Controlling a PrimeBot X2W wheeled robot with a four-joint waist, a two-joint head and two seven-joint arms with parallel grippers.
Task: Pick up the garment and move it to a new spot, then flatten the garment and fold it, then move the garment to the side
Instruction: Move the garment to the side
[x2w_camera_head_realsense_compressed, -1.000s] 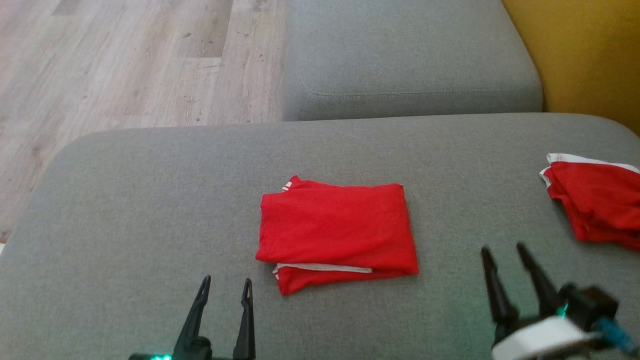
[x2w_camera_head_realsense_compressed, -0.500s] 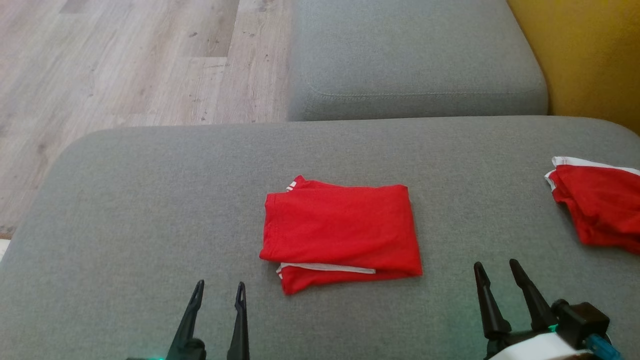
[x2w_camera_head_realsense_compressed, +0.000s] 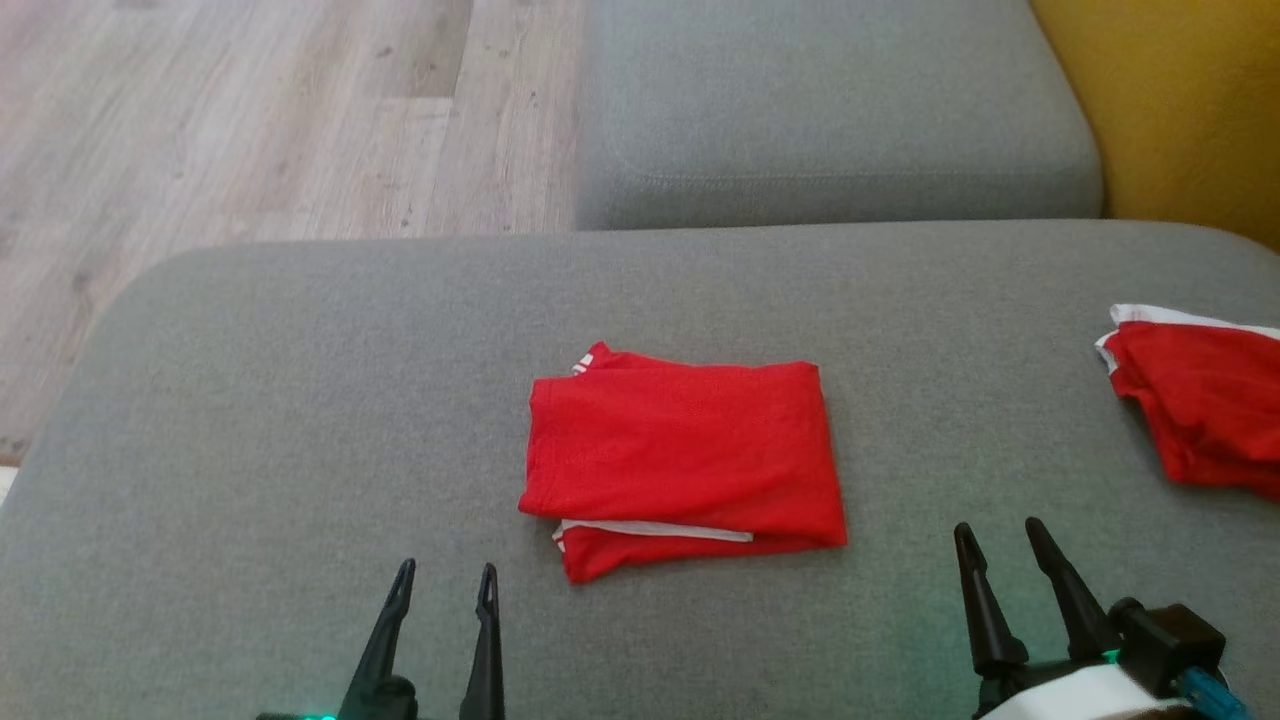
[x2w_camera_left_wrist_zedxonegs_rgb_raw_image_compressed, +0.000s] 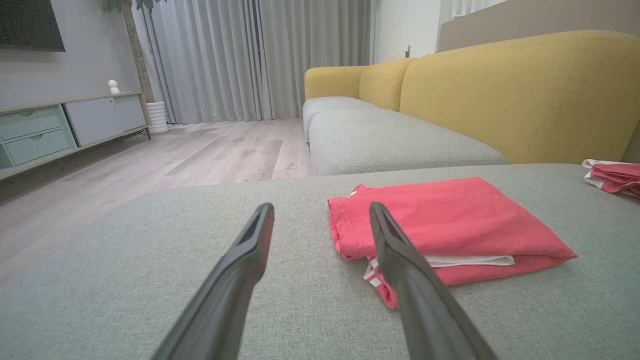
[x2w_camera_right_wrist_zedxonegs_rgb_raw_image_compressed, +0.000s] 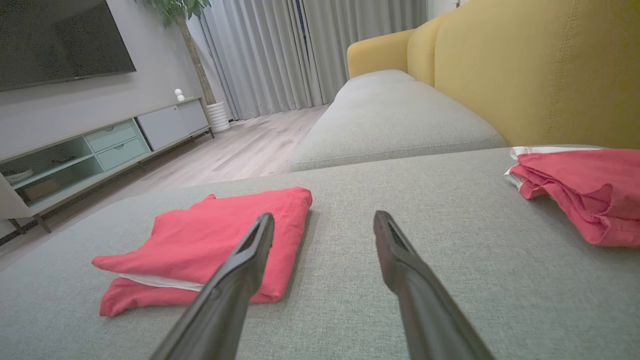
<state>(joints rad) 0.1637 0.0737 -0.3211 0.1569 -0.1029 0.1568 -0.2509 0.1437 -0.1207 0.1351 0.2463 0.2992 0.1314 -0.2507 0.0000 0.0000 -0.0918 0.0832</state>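
Note:
A red garment (x2w_camera_head_realsense_compressed: 685, 460) with white trim lies folded in a neat rectangle at the middle of the grey cushion (x2w_camera_head_realsense_compressed: 250, 400). The left wrist view has this garment (x2w_camera_left_wrist_zedxonegs_rgb_raw_image_compressed: 450, 225) just right of my fingers, and the right wrist view has the garment (x2w_camera_right_wrist_zedxonegs_rgb_raw_image_compressed: 210, 240) to the left. My left gripper (x2w_camera_head_realsense_compressed: 445, 580) stands open near the front edge, a little left of the garment and apart from it. My right gripper (x2w_camera_head_realsense_compressed: 1000, 535) is open too, off to the garment's right, nothing between its fingers.
A second red garment (x2w_camera_head_realsense_compressed: 1200, 400) lies bunched at the cushion's right edge. Another grey seat cushion (x2w_camera_head_realsense_compressed: 830, 110) sits beyond, with a yellow backrest (x2w_camera_head_realsense_compressed: 1170, 100) to the right. Wooden floor (x2w_camera_head_realsense_compressed: 250, 120) lies at the far left. A TV cabinet (x2w_camera_right_wrist_zedxonegs_rgb_raw_image_compressed: 100, 145) stands across the room.
Both grippers have barely moved and stayed open. The head view shifted slightly. The garment has not moved.

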